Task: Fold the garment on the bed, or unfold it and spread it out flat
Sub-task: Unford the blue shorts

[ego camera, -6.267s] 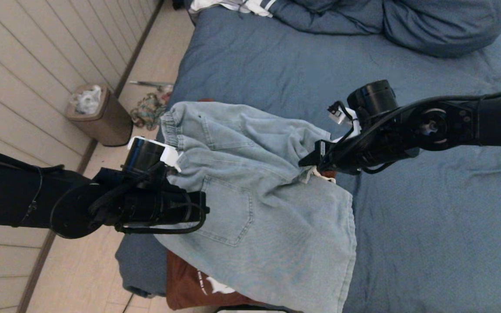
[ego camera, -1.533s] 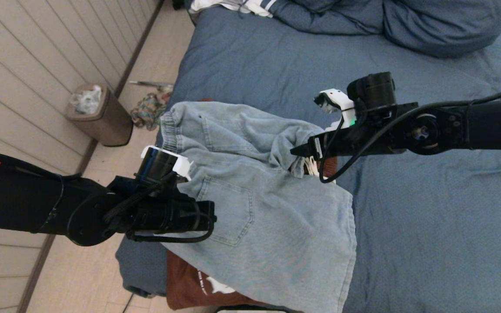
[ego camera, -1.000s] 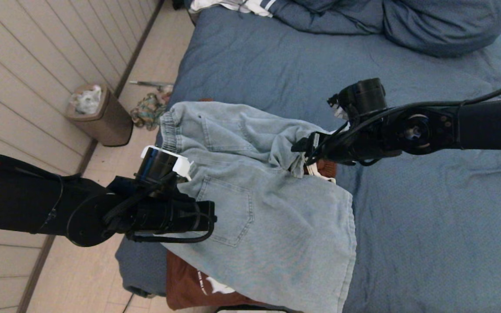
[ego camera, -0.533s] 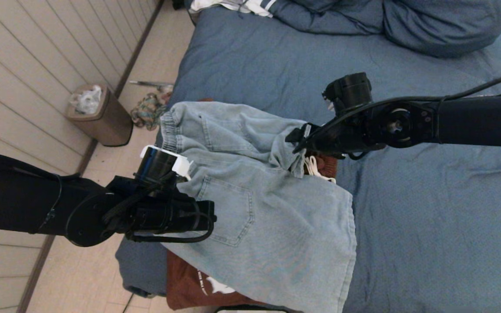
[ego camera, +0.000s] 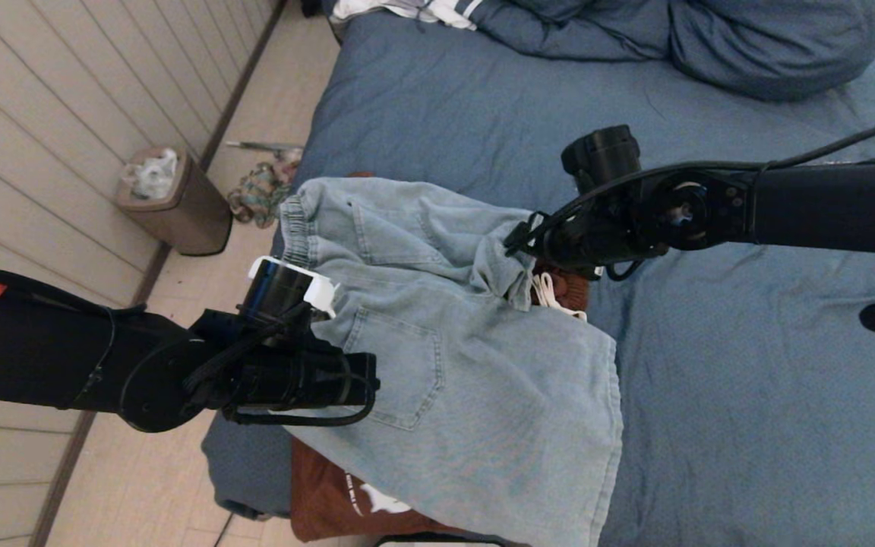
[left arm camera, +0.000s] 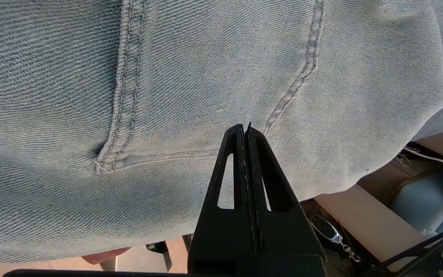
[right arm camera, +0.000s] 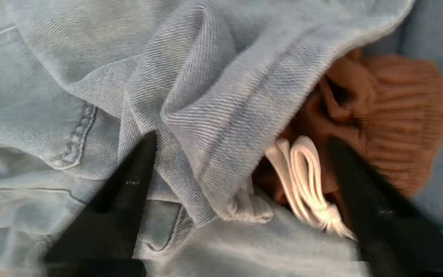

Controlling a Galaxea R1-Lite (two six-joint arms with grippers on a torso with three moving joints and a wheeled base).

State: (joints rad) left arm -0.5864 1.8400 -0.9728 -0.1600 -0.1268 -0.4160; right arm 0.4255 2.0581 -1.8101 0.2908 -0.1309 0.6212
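**Denim shorts on blue bed, both claws at the cloth**

Denim shorts (ego camera: 453, 357), pale blue, spread across near left part of bed (ego camera: 749, 395), one leg hanging toward near edge, elastic waistband turned to the floor side. Back pocket facing up. Crumpled along the far-right edge, a fold bunched up there.

Left claw (left arm camera: 245, 132) pressed together, nothing visibly caught between the tips, poised at the denim close to a stitched seam beside the pocket corner. Left arm reaching in from the floor side over the bed's left edge.

Right claw (right arm camera: 240, 181) spread wide, one finger on each side of the bunched fold, not gripping. White drawstring (right arm camera: 306, 181) looped just beside the fold, next to rust-brown garment (right arm camera: 390, 127) peeking out from under the shorts. More of that brown cloth showing below the shorts at near edge, with white print.

Rumpled blue bedding (ego camera: 696, 38) piled at far end. Brown waste bin (ego camera: 175, 201) on floor against the panelled wall, well apart from bed.
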